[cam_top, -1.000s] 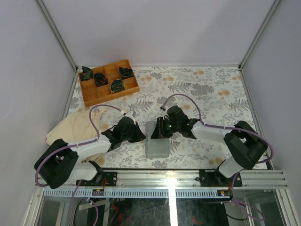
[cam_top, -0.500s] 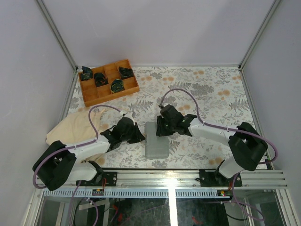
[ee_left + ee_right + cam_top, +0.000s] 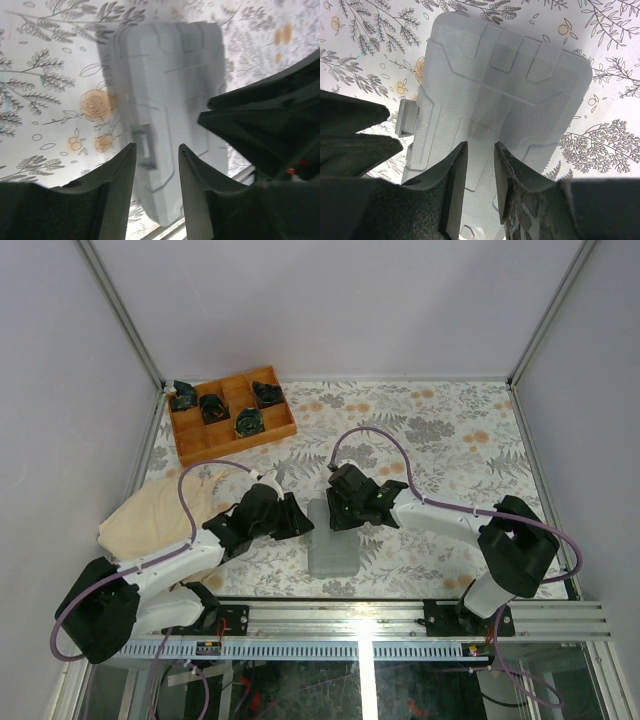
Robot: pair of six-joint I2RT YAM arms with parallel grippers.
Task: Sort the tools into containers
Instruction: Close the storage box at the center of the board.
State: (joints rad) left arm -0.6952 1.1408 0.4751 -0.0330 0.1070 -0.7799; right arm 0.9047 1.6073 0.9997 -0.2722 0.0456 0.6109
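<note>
One container, a flat grey plastic case [image 3: 333, 548], lies closed on the flowered table; it also fills the left wrist view [image 3: 165, 85] and the right wrist view [image 3: 505, 85]. No tools show in any view. My left gripper [image 3: 301, 521] hovers at the case's left side. Its jaws [image 3: 157, 147] stand open over the small side latch [image 3: 142, 142], with nothing between them. My right gripper [image 3: 337, 510] is over the case's far end. It is open by a narrow gap [image 3: 480, 147] just above the lid, holding nothing. The two grippers are close together.
A brown wooden divided tray [image 3: 190, 445] with black parts sits at the back left. A beige cloth [image 3: 160, 510] lies at the left, under the left arm. A metal rail [image 3: 360, 620] runs along the near edge. Grey walls enclose the table.
My left gripper has opened and risen a little at the case's left side. My right gripper has turned and shifted slightly away over the case's far end.
</note>
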